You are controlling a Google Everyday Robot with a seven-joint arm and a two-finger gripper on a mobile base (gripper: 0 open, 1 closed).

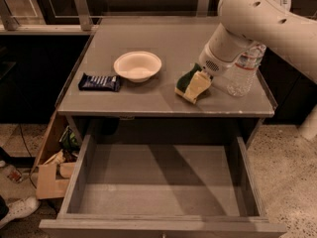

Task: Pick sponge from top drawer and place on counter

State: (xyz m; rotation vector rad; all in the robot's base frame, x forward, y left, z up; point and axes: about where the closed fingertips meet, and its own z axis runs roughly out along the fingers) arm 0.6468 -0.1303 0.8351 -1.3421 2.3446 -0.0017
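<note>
The sponge (pixel 190 87), dark green over yellow foam, is at the right of the counter (pixel 148 95), tilted, with its lower edge touching the surface. My gripper (pixel 199 78) comes down from the white arm at the upper right and is opening at the sponge's upper end, which the wrist partly hides. The top drawer (pixel 74 182) is pulled fully open below the counter, and nothing shows on its grey floor.
A white bowl (pixel 137 65) and a dark blue snack wrapper (pixel 99 82) lie on the counter's left half. A clear water bottle (pixel 243 72) stands right behind my gripper. Cardboard boxes (pixel 49 175) sit on the floor left of the drawer.
</note>
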